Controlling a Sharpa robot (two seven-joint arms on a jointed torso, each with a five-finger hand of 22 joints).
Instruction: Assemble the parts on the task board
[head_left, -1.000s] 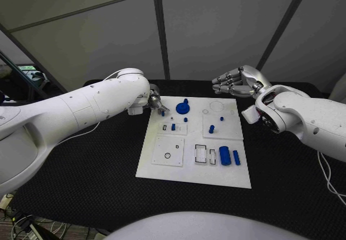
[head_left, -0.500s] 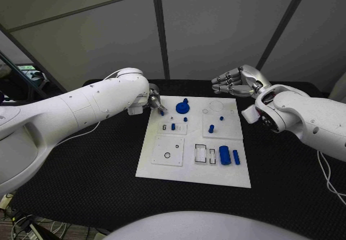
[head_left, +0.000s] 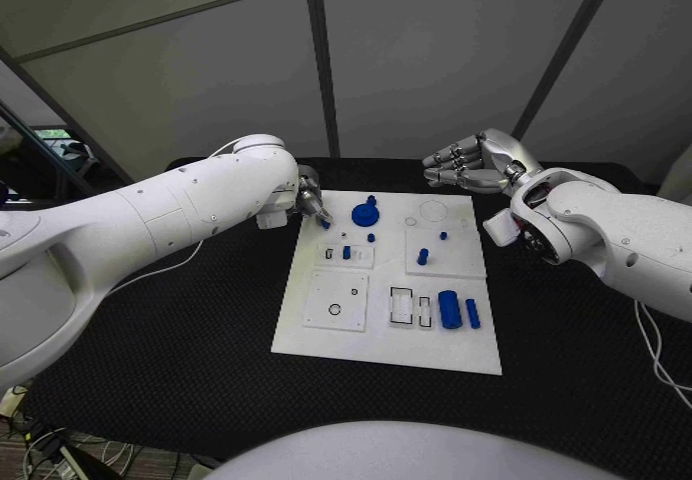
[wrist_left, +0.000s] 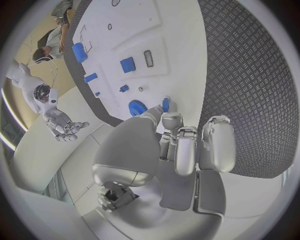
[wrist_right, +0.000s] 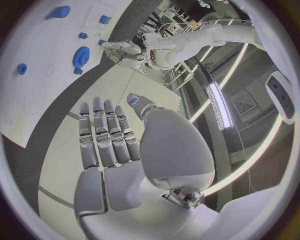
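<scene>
On the desk (head_left: 173, 340), the task board (head_left: 389, 345) carries loose blue parts (head_left: 450, 310) along its near edge. Farther back, the left robot hand (head_left: 310, 207) seems to pinch a small blue piece (wrist_left: 165, 104) at the board's far-left corner; lower it squarely into its seat. Beyond, the right robot hand (head_left: 469, 165) hovers open, empty.
</scene>
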